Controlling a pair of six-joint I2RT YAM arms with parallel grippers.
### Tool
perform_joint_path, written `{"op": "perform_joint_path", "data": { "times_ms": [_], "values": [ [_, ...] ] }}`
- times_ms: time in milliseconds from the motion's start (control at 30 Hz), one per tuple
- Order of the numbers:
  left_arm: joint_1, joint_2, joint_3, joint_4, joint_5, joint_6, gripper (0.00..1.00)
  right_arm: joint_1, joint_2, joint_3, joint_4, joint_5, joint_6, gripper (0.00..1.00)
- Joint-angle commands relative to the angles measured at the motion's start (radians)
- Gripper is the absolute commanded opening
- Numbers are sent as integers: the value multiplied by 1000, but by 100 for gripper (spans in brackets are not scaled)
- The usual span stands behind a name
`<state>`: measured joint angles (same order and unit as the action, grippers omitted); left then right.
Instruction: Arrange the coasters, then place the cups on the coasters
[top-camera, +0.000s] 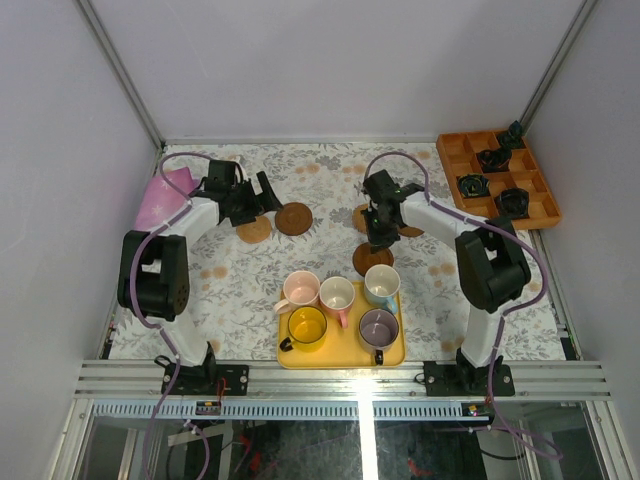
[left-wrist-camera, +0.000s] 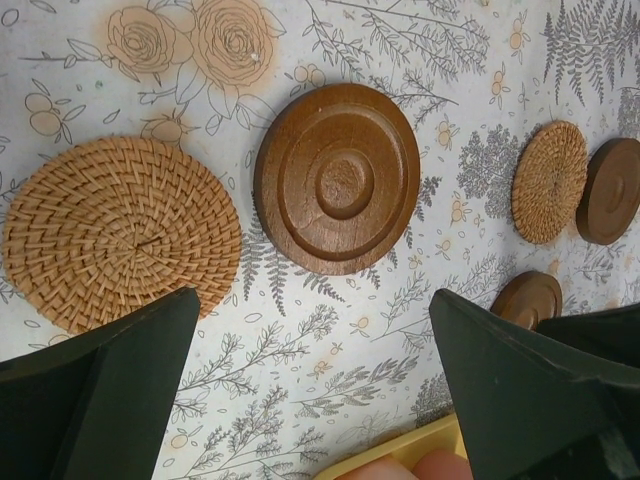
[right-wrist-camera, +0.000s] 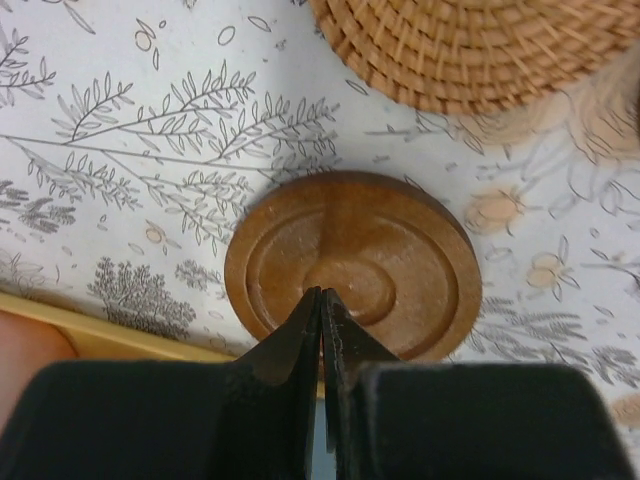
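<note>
Right arm folded forward, wrist pitched down. Right gripper (right-wrist-camera: 322, 296) has its fingers pressed together, gripping nothing, tips over the centre of the dark wooden coaster (right-wrist-camera: 390, 250); the yellow tray (right-wrist-camera: 100, 335) is just behind.

Left arm reaches inward. Left gripper (left-wrist-camera: 312, 300) is spread wide and empty; the woven coaster (left-wrist-camera: 120, 230) is ahead-left, the second dark coaster (left-wrist-camera: 340, 180) straight ahead.

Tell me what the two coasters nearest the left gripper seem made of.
Tan coaster: probably woven rattan or similar fibre, matte; braided strands spiral from its centre. Dark coaster: probably turned wood, slightly glossy; concentric rings and faint grain show.
</note>
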<state>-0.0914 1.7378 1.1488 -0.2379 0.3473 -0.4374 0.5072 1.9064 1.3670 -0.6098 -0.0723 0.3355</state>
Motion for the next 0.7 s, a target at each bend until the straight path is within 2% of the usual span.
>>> {"op": "perform_joint_path", "data": {
  "times_ms": [0,300,533,667],
  "values": [
    [5,-41,-25,38,7,-8,100,11,79,68,-6,-26,-15,6],
    [4,-29,-28,29,-21,-7,100,26,202,151,-2,-111,-17,6],
    [5,-3,-8,36,-26,-21,100,47,282,276,-26,-172,-49,6],
    [5,10,1,37,-26,-23,100,47,360,411,-76,-187,-77,6]
  ]
}}
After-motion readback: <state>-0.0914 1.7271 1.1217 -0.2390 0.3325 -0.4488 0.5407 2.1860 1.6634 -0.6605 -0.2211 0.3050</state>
